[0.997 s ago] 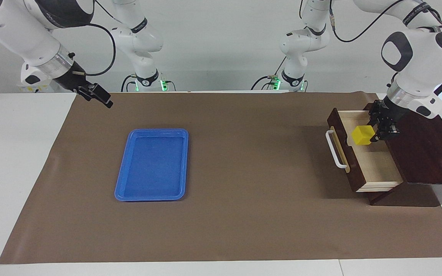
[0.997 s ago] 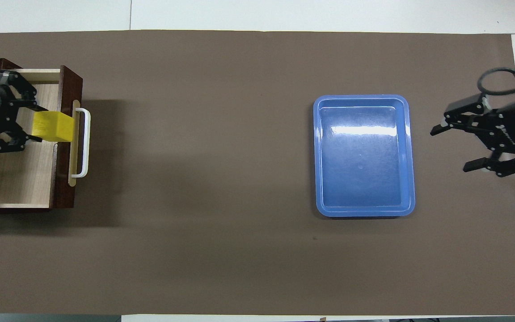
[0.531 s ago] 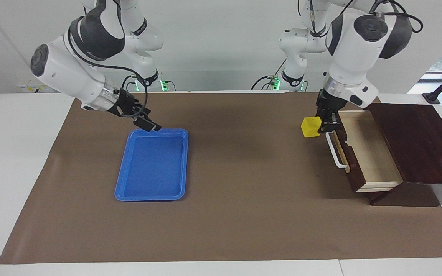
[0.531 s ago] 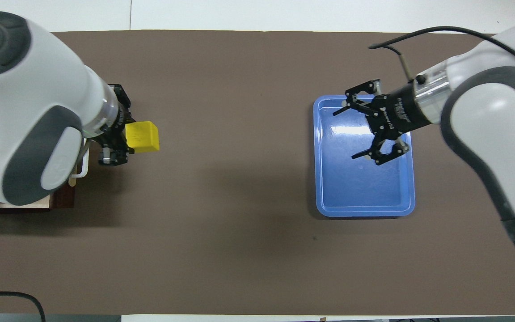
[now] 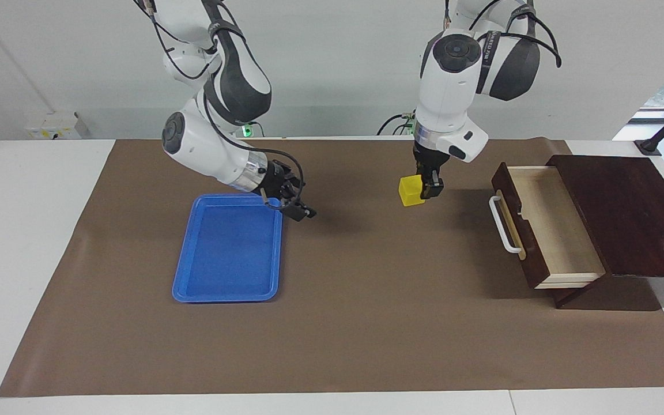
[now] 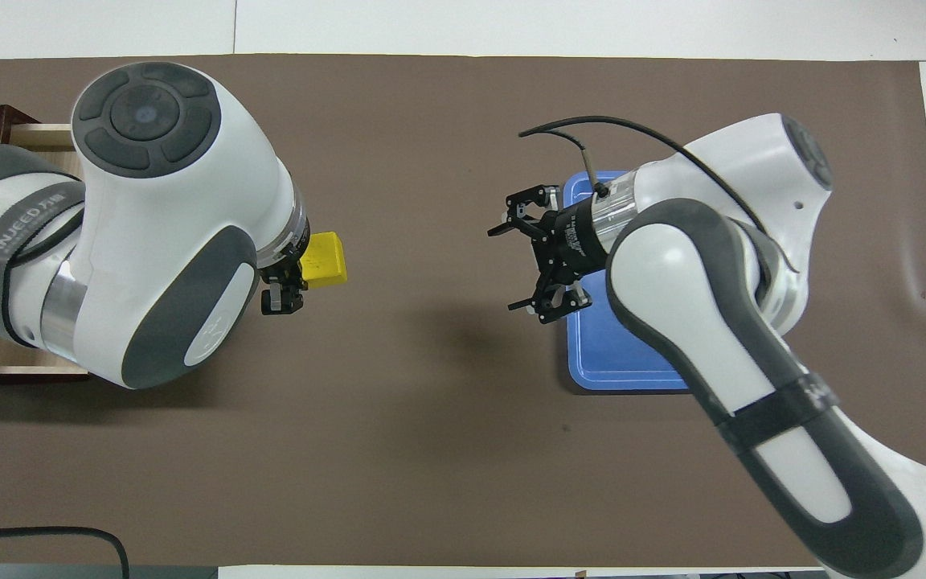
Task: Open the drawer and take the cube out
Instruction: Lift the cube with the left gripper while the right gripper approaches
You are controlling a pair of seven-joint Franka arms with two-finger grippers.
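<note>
Holding the cube (image 5: 410,191) in left gripper (image 5: 427,190) fingers, hanging over mid-table, well clear of the open drawer (image 5: 545,222). Right gripper (image 5: 297,208) spreading wide, facing it, by the tray (image 5: 225,288).

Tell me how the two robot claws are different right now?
The left gripper is shut on the yellow cube, while the right gripper is open and holds nothing. The left gripper hangs over the bare brown mat between the open drawer and the blue tray; the right gripper is over the mat beside the tray's edge. Both are black, two-fingered and up in the air.
</note>
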